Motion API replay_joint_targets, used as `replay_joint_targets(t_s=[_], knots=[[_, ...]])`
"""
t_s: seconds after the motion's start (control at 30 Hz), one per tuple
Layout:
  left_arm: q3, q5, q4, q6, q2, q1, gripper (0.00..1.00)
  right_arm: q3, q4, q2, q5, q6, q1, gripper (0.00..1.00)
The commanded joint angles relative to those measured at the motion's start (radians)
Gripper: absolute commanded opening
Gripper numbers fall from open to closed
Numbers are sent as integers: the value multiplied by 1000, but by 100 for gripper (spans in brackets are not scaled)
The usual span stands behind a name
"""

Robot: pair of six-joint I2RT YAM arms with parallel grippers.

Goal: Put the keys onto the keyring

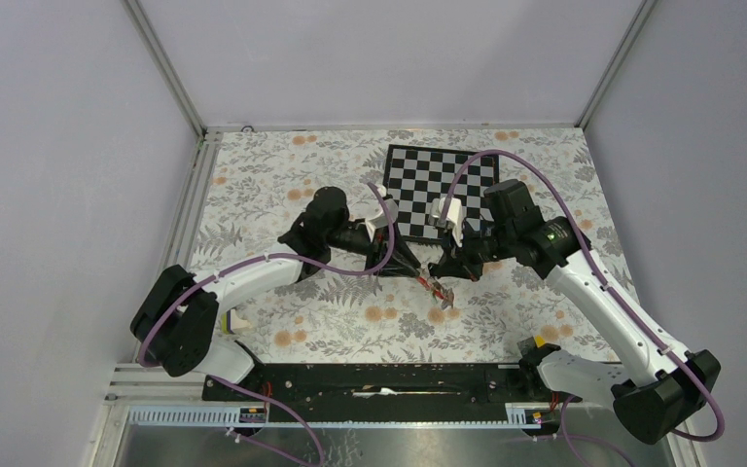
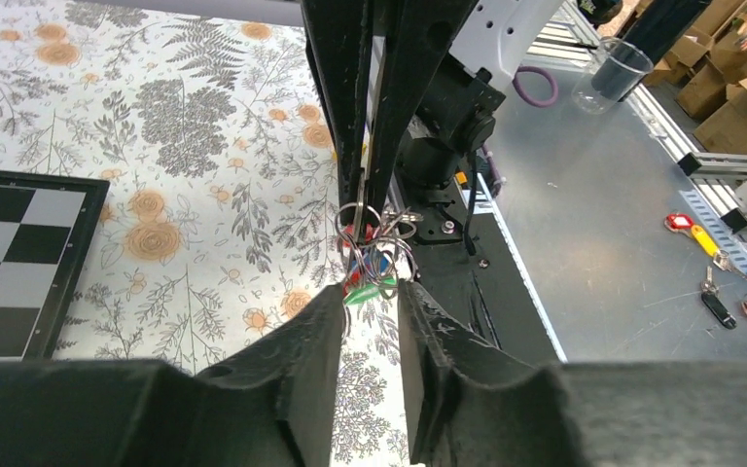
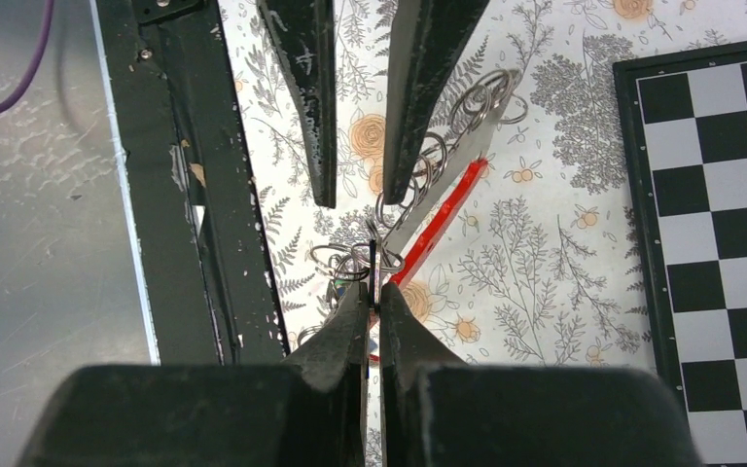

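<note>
Seemingly, keys (image 2: pixel 381 257) just beyond parted left tool (image 2: pixel 372 298) tips

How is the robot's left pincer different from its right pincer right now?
The left pincer has its fingers apart, with a gap between them; the right pincer is squeezed shut. The right pincer pinches the bunch of keys; the left pincer does not seem to clamp anything. Both are black, have two fingers, and meet tip to tip above the flowery cloth.
</note>
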Motion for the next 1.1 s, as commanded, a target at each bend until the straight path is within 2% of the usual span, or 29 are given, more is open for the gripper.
replay_joint_targets(t_s=[0.0,0.3,0.4,0.53,0.7,0.9,1.07], knots=[[47,-59,-57,96,-17,8,35,3,15,-1,43,-23,8,0],[46,-143,-253,276,-70,64,67,-12,32,-12,45,-19,8,0],[41,-195,-288,272,-81,89,73,1,47,-12,48,3,8,0],[29,-246,-308,205,-76,110,77,14,85,-12,55,38,8,0],[-6,-286,-210,26,-35,116,78,22,137,-19,54,64,8,0],[58,-314,-149,-195,87,123,78,41,146,-14,38,79,8,0],[107,-267,-124,-323,213,123,78,32,154,-24,39,84,8,0]])
